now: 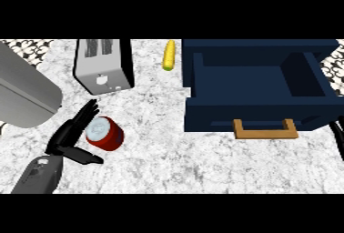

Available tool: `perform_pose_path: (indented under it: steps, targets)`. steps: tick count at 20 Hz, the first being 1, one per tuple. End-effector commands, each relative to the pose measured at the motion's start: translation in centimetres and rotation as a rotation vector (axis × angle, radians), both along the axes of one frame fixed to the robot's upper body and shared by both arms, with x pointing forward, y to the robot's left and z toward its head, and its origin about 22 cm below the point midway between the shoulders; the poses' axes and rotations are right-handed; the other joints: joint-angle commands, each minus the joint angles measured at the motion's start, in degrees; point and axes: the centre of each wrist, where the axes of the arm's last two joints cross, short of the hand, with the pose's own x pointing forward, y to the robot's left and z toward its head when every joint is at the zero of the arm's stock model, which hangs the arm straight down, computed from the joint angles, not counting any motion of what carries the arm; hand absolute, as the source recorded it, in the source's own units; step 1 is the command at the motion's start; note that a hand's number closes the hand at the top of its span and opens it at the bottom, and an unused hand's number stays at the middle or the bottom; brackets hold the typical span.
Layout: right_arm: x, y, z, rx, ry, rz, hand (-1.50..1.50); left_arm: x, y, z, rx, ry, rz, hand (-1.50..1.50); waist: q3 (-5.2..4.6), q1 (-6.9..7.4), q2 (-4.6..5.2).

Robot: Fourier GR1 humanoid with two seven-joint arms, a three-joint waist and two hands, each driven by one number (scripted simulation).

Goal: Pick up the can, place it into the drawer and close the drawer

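The left hand [70, 136] comes in from the lower left over the marbled worktop [154, 154], its grey forearm below it. Its fingers [84, 113] stretch nearly straight along the far-left side of the can [104, 133], while the thumb [84, 157] sticks out below the can, so the hand is spread wide beside the can and not closed round it. The can is red with a pale top, leaning slightly, and sits just to the right of the palm, touching or almost touching the fingers. Beyond the fingertips stands a silver toaster [103, 66]. Far to the right of the hand, the dark blue drawer [259, 98] is pulled open, its wooden handle [265, 129] facing the near edge. A corn cob [169, 55] lies between toaster and drawer. A big grey appliance [23, 91] sits left of the hand.
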Motion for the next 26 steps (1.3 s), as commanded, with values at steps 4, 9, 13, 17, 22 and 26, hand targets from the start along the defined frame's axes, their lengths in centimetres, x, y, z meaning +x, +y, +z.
perform_pose_path:
  steps: [4, 9, 13, 17, 22, 26]
  targets:
    - [-0.1, 2.0, -0.2, -0.006, 0.019, 0.017, -1.5, 0.8, -2.1, -0.8, -0.005, -0.002, 0.001, -1.5, 0.0, -0.01, 0.01]
    - [0.5, -0.3, -0.3, -0.007, 0.004, 0.004, -1.5, 0.3, -2.2, -1.9, -0.015, 0.02, -0.022, -1.5, -0.01, -0.1, 0.05]
    - [-0.1, 0.6, -0.4, 0.008, 0.0, 0.015, -1.5, 1.4, -4.0, -1.5, -0.025, 0.007, -0.02, -1.5, -0.01, -0.1, 0.03]
    - [-1.1, -0.9, 0.7, 0.015, -0.008, 0.015, -1.5, 1.7, -6.4, -1.7, -0.017, 0.002, -0.052, -1.5, 0.01, 0.0, -0.04]
    - [-1.4, 0.7, -0.3, 0.002, -0.002, -0.004, -1.5, 2.5, -6.8, -0.4, -0.069, -0.003, -0.075, -1.5, 0.04, 0.32, -0.16]
    - [-1.4, -0.1, -0.2, 0.018, -0.006, 0.023, -1.5, 2.4, -6.0, -1.9, -0.074, 0.009, -0.086, 1.5, -0.02, -0.36, 0.09]
